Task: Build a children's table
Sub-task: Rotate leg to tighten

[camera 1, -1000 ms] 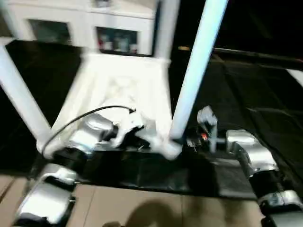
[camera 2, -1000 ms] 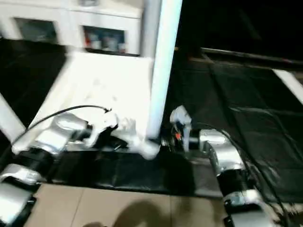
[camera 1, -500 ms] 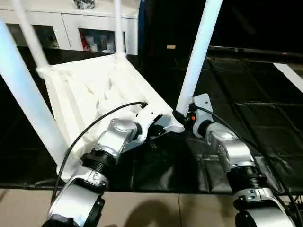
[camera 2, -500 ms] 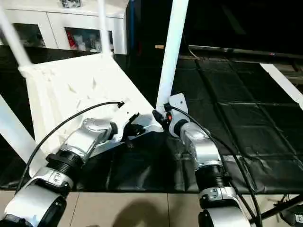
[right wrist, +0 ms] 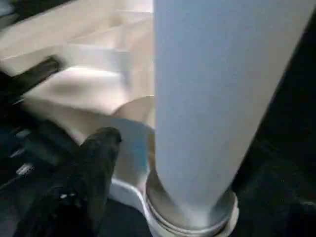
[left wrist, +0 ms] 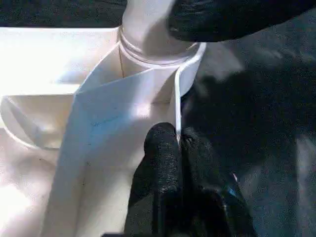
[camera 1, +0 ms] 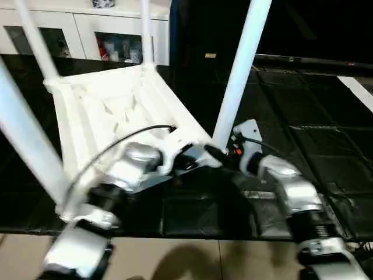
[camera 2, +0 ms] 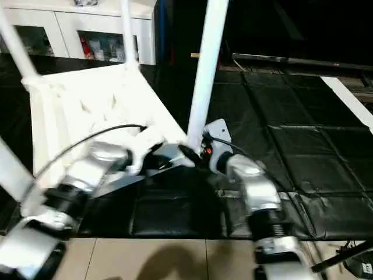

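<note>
The white children's table lies upside down and tilted, its ribbed underside [camera 1: 111,111] facing me and its legs pointing up. My left gripper [camera 1: 195,157] is shut on the thin rim [left wrist: 177,98] right beside the near corner socket. My right gripper [camera 1: 220,153] is shut on the base of the nearest leg [camera 1: 239,70] where it enters that socket. One of its black fingers [right wrist: 98,158] lies against the socket beside the leg [right wrist: 217,98]; the other finger is hidden behind the leg.
Three more legs rise from the other corners, the closest of them [camera 1: 23,140] beside my left forearm. A white cabinet with glass doors [camera 1: 87,35] stands behind. Black mats [camera 1: 303,116] cover the floor, with a beige strip [camera 1: 175,262] nearest me.
The table has swung from lying square to me into a skewed, tilted pose, both grippers staying on its near corner. The camera has shifted too, and my left arm is moving now.
</note>
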